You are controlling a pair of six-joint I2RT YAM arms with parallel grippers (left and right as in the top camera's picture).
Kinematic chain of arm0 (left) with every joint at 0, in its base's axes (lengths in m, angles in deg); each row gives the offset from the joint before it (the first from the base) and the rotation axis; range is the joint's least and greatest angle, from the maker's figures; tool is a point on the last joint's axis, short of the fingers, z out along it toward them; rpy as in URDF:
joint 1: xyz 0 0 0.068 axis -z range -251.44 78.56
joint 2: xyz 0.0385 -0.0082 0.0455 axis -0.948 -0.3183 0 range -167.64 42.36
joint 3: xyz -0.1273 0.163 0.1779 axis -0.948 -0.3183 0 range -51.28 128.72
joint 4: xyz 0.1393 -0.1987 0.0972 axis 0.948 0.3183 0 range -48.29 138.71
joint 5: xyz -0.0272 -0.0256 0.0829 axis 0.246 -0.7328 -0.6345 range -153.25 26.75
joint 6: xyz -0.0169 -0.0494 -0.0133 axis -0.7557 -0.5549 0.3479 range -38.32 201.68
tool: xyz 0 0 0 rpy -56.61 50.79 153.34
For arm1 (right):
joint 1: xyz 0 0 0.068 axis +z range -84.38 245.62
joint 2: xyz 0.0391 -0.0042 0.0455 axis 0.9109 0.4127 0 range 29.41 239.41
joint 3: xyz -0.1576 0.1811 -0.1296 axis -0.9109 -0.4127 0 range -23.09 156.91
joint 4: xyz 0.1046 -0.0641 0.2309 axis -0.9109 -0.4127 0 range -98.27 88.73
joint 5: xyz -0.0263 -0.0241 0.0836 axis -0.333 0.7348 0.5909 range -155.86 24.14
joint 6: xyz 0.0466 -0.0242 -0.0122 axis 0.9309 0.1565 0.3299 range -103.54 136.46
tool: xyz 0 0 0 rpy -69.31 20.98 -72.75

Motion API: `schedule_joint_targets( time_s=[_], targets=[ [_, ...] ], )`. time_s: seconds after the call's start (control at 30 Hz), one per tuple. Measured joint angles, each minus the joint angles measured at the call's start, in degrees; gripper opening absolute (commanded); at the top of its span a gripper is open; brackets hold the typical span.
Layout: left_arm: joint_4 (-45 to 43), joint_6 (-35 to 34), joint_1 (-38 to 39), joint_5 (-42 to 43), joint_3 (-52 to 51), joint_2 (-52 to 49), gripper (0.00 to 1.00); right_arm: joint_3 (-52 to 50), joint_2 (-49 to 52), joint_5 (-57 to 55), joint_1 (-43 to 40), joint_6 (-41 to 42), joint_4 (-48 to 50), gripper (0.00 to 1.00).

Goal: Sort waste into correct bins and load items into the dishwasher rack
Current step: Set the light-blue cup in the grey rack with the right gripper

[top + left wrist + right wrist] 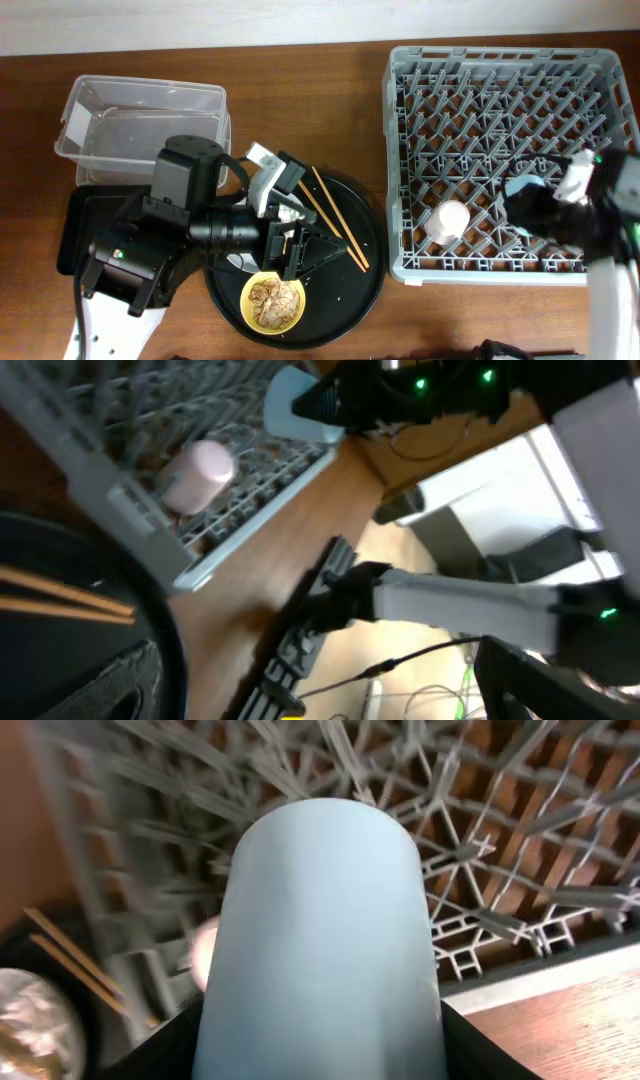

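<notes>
My right gripper (538,203) is shut on the small blue cup (524,185) and holds it over the front right part of the grey dishwasher rack (400,150). The blue cup (320,920) fills the right wrist view, black fingers on both sides. The pink cup (450,220) lies in the rack near its front edge. My left gripper (289,214) is open over the round black tray, with nothing between its fingers. The chopsticks (335,215) lie on that tray. The yellow bowl (248,292) holds the beige food lump (275,298).
The clear tub (150,90) stands at the back left. The shallow black tray (72,228) lies in front of it, mostly under my left arm. The round black tray (350,285) sits in the middle. A pale grey plate edge (233,263) shows under the left arm.
</notes>
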Motion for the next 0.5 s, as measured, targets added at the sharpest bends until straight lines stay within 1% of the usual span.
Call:
schedule_joint_targets(
  time_s=[0.03,0.1,0.17,0.27,0.3,0.37,0.4,0.43,0.5],
  targets=[
    [1.97,-0.02,0.00,-3.69,0.00,-0.02,0.99,0.00,6.12,1.20,0.04,-1.33,-0.55,0.55],
    [2.97,0.00,0.00,-7.45,0.00,-0.02,0.99,0.02,10.16,1.07,0.04,-2.03,-0.83,0.55],
    [3.41,0.00,0.00,-9.31,0.00,-0.02,0.99,0.02,11.43,-3.50,0.04,-1.05,0.92,0.55],
    [3.41,0.20,0.00,-10.01,0.00,-0.02,0.99,0.07,12.13,-4.59,0.04,-0.81,4.76,0.56],
    [3.39,0.24,0.00,-10.03,0.00,-0.02,0.99,0.07,13.64,-4.57,0.04,-0.50,4.48,0.65],
    [3.43,0.66,0.00,-10.03,0.00,-0.02,1.00,0.17,18.40,-3.65,0.02,-0.48,3.26,0.88],
    [3.43,0.68,0.00,-10.03,0.00,-0.02,0.99,0.20,20.33,-2.19,0.04,-0.20,3.19,0.91],
    [3.43,0.83,0.00,-10.03,0.00,-0.02,0.99,0.74,20.48,-1.03,0.04,-0.50,2.51,0.92],
    [3.58,0.87,0.00,-10.05,0.00,-0.02,0.99,8.52,19.80,3.32,0.04,-0.55,-3.32,0.93]
  ],
)
